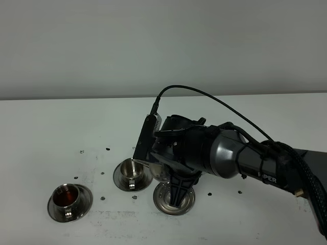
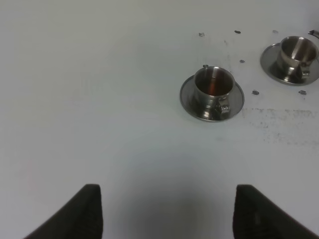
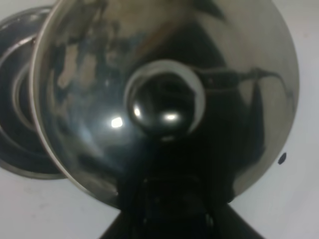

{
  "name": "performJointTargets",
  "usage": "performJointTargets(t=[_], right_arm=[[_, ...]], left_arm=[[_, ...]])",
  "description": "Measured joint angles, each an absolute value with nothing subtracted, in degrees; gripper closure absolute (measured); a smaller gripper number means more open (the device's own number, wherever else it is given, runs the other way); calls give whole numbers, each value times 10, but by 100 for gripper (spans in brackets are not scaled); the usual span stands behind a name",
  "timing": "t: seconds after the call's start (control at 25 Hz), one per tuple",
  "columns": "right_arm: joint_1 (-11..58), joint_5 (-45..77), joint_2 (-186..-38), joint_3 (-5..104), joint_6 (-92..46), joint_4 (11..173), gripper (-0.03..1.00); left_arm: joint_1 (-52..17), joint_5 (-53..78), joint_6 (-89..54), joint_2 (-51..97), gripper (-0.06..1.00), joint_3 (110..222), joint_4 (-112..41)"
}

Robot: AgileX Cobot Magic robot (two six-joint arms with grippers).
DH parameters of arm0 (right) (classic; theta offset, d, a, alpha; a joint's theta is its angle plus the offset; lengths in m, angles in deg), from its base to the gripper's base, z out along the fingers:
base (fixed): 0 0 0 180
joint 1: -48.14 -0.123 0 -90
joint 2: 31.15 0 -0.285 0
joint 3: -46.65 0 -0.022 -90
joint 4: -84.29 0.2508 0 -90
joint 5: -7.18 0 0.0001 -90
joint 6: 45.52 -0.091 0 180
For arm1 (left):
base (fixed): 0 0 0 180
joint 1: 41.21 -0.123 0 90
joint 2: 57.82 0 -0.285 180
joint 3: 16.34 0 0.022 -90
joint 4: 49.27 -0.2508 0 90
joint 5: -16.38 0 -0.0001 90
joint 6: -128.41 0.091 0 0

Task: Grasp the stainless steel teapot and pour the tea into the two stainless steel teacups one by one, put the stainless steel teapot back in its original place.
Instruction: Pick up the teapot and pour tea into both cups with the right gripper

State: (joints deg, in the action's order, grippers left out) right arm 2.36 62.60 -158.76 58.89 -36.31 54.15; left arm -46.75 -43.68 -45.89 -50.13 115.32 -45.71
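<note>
I see my right gripper point(image 3: 169, 201) clenched on the shiny squat stainless steel teapot point(image 3: 89, 74), which is tilted over a small steel teacup point(image 1: 132, 171). My left gripper point(image 2: 167, 214) is spread wide, grasping nothing.

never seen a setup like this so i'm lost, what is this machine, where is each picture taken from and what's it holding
It is a two-armed robot at a white table. The wide picture comes from a camera mounted high; the other two from cameras on the wrists. The right arm has its jaws shut on a steel teapot, spout over the middle cup. The left cup already holds tea. A round steel stand lies beside the middle cup. The left arm's jaws stand open, empty.
</note>
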Motion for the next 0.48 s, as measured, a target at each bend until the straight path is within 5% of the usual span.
performJointTargets(t=[0.48], right_arm=[[23,632,-1588,589,-354,493,76]], left_arm=[[-467,-437,-459,-501,33,1153,-457]])
